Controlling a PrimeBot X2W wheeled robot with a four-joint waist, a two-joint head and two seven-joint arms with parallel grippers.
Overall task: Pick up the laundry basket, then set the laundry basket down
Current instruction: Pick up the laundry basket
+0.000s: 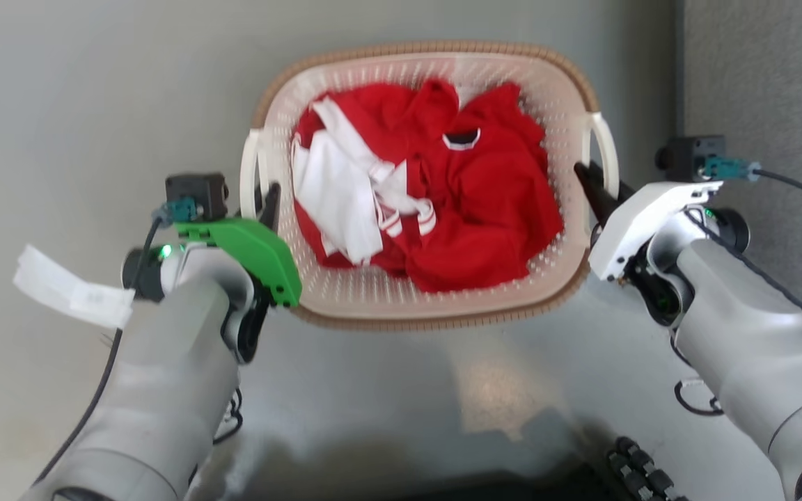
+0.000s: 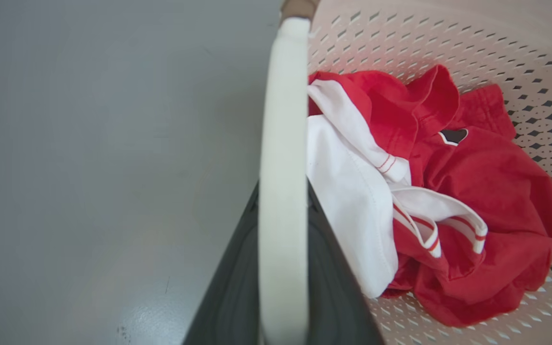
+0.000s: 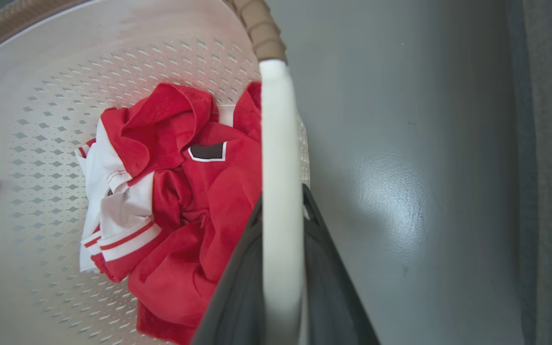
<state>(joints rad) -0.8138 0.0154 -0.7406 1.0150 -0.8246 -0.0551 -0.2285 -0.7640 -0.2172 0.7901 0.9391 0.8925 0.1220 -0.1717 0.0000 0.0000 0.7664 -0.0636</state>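
**A:** Where is the laundry basket?

**B:** Right between the two tools, just past both wrists. The left tool is at its left handle, and the right tool is at its right handle.

**A:** What does it look like?

**B:** It is cream-white plastic, a rounded rectangle. The walls and bottom are pierced all over with small diamond holes. A brown woven-look rim runs round the top. At each side the rim is broken by a smooth white handle that bows outward.

**A:** Anything in it?

**B:** Crumpled red clothing fills the middle. A white cloth trimmed with red stripes lies on the side nearer the left tool. A small black patch edged in white shows on the red, toward the wall farthest from the tools.

**A:** How do the tools stand?

**B:** Each is pinching its handle. In the left wrist view one dark finger lies on the outer side of the white bar and the other on the inner side, both flat against it. The right wrist view shows the same: the bar runs up between the two fingers, touching both.

**A:** Is the basket resting on the floor?

**B:** I cannot tell. Smooth grey floor shows all around it and beyond the left tool, but whether the bottom touches it is hidden.
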